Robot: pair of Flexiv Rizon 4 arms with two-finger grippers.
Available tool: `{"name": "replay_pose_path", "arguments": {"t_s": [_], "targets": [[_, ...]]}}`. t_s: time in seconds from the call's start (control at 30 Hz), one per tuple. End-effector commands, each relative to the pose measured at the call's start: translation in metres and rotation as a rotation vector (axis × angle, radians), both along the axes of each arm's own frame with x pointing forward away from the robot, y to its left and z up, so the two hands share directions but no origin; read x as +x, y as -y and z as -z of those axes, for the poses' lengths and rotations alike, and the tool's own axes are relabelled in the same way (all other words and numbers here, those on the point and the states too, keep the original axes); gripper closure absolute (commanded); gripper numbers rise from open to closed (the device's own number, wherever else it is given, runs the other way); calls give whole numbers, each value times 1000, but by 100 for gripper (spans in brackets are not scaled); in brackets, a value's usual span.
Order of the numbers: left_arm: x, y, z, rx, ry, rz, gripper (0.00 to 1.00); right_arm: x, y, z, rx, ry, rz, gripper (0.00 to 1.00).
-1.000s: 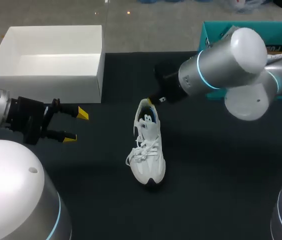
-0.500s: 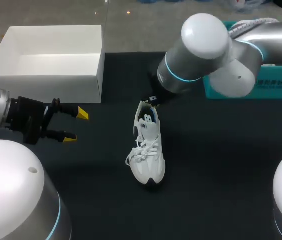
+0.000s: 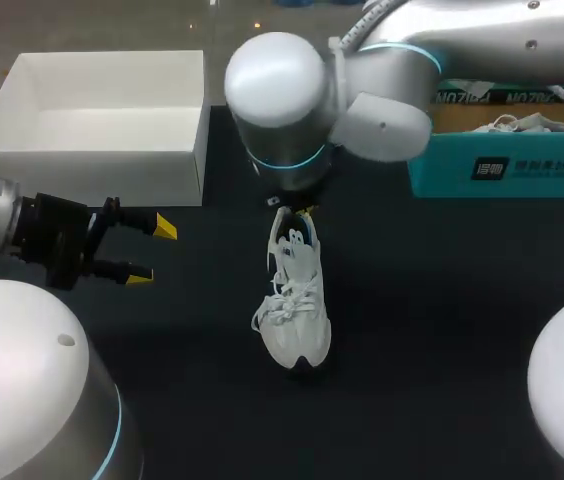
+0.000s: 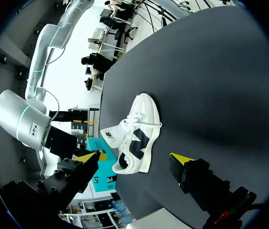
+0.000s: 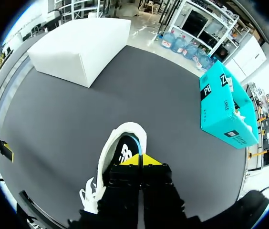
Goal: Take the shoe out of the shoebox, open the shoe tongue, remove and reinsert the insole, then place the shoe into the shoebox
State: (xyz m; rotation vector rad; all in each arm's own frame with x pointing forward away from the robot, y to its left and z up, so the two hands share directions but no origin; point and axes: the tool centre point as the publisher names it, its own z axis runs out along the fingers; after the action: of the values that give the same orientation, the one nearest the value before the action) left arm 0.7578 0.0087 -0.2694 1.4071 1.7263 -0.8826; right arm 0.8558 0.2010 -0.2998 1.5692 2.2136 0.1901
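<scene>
So the shoe [image 3: 297,300] is out of the box, sitting upright on its sole about mid-table [image 3: 442,330]. Its long axis runs pretty much straight away from you: toe toward the robot, heel and opening at the far end. That's what matters here, because your right gripper [image 5: 141,161] is parked right over that heel end. The right arm reaches in from the right, well past the middle, with its big elbow hanging above the shoe's far end. From the wrist cam you're looking down along the fingers into the collar, with the dark insole showing just ahead of the yellow tips. The fingers look pressed together with the tips at the opening. If something thin like the edge of the insole is pinched in there, I can't make it out. Your left gripper [image 3: 152,252] is well off to the left with its fingers spread wide, holding nothing, pointing across the table at the shoe's side. The right arm is clearly the nearer one, so I'd guess the insole or tongue step is its job, pulling along the shoe's length. The teal shoebox [image 3: 502,165] is far right, the white box [image 3: 92,150] far left, both well apart from the shoe.
</scene>
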Motion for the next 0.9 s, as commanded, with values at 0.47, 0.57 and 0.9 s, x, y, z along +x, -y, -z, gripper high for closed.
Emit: {"name": "replay_pose_path", "arguments": {"t_s": [0.47,0.57,0.9], "targets": [[0,1,0,5,0,-1,0,-19,-2,33,89,-75,98,100],[0,1,0,5,0,-1,0,-21,-5,34,103,-90,118,100],[0,1,0,5,0,-1,0,-20,-9,49,115,-159,148,100]]}}
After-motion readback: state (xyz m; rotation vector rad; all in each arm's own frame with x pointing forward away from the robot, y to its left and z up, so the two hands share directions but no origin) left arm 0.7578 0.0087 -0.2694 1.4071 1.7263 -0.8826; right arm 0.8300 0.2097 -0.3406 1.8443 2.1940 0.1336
